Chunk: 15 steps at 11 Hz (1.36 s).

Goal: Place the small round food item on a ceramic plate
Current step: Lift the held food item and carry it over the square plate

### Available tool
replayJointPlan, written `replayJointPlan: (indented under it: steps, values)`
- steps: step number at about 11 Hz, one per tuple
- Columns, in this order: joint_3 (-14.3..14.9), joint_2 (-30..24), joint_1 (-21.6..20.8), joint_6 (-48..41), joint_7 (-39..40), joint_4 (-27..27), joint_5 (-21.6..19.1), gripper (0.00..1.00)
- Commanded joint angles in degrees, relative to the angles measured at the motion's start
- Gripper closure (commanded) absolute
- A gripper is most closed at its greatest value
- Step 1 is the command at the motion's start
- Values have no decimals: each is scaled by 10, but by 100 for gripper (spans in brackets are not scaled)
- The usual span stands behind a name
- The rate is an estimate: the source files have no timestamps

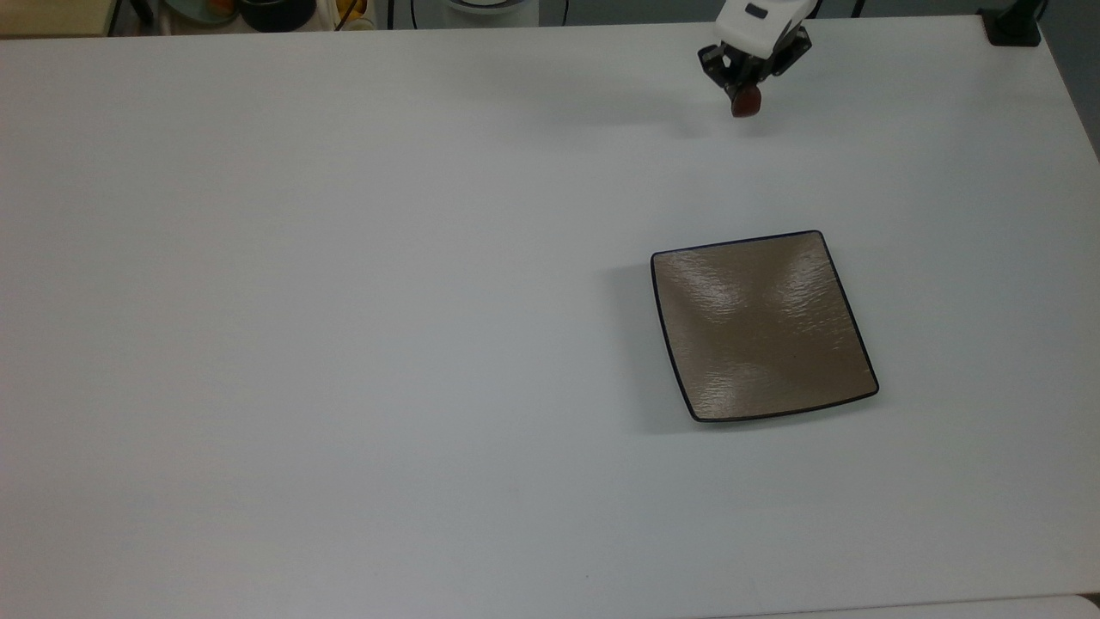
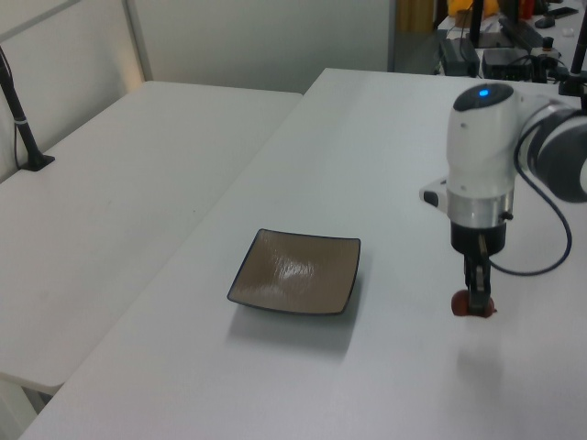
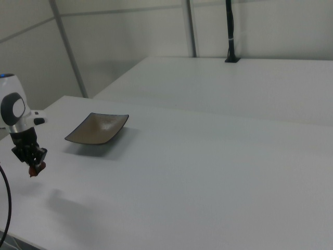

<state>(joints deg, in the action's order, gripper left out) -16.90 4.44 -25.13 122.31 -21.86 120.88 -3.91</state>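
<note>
The small round food item (image 1: 745, 101) is a dark reddish-brown lump held off the white table, its shadow lying apart from it. My gripper (image 1: 743, 94) is shut on it near the top view's upper right edge. The left view has the food item (image 2: 472, 305) hanging under my gripper (image 2: 476, 295), and the right view has the food item (image 3: 35, 170) below my gripper (image 3: 33, 165). The ceramic plate (image 1: 761, 325) is square, glossy tan-brown with a thin dark rim, and lies bare well below the gripper in the top view. It is the plate (image 2: 296, 272) to the left view's left of the gripper, and the plate (image 3: 97, 128) in the right view.
The white table (image 1: 344, 301) stretches wide around the plate. Bowls and clutter (image 1: 258, 12) sit beyond its far edge in the top view. A black post base (image 1: 1012, 26) stands at the top view's upper right corner. A second white table (image 2: 110, 211) adjoins in the left view.
</note>
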Motion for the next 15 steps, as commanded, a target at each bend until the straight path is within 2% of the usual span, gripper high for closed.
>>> replayJointPlan:
  steps: [1, 3, 7, 9, 12, 13, 15]
  values:
    - [34, -15, 6, -105, 17, -86, 4, 91]
    - [59, -5, 6, -153, 29, -162, 4, 91]
    - [89, 36, 6, -181, 32, -260, 4, 90]
    - [90, 71, 7, -175, 32, -289, 7, 89]
    - [90, 137, 8, -159, 32, -353, 42, 89]
    - [90, 150, 10, -130, 34, -359, 43, 89]
    - [90, 180, 14, -78, 49, -370, 72, 89]
